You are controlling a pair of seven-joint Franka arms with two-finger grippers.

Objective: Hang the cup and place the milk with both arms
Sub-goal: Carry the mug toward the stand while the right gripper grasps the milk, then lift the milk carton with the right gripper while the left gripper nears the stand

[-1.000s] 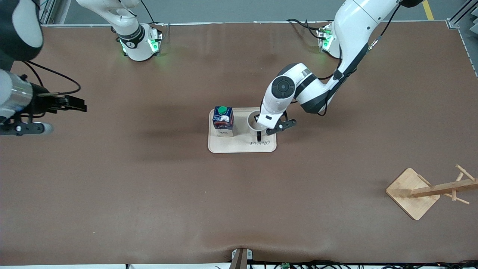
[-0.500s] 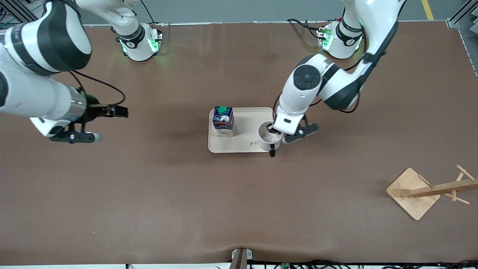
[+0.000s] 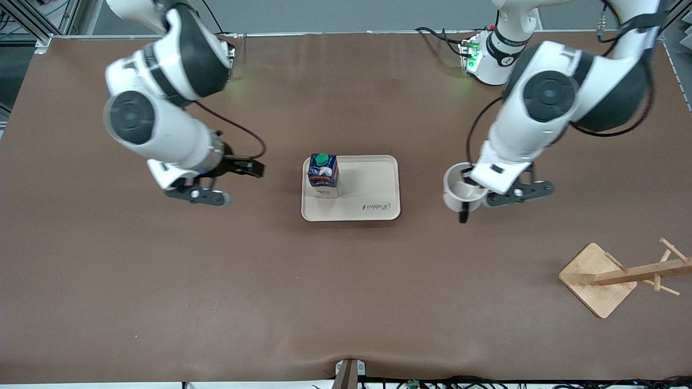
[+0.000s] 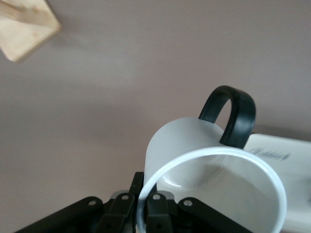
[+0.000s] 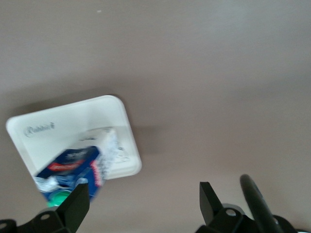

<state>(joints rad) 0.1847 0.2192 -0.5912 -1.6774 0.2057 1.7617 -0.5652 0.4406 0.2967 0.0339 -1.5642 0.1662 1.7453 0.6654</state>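
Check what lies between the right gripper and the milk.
Only bare table and the tray's rim; the front view shows nothing else between the right gripper and the milk.

White cup (image 3: 458,190) held aloft; milk (image 3: 323,176) upright, seemingly on tray (image 3: 378,183).

Bare counter (image 3: 346,292) lay between the tray (image 3: 378,186) and the rack (image 3: 611,275) at the left arm's end, with nothing in the way. The left claw (image 3: 476,189), shut on the cup (image 3: 459,192), hung over open counter beside the tray. The milk (image 3: 323,175) stood alone on the tray, the spread right claw (image 3: 216,186) well clear of it.
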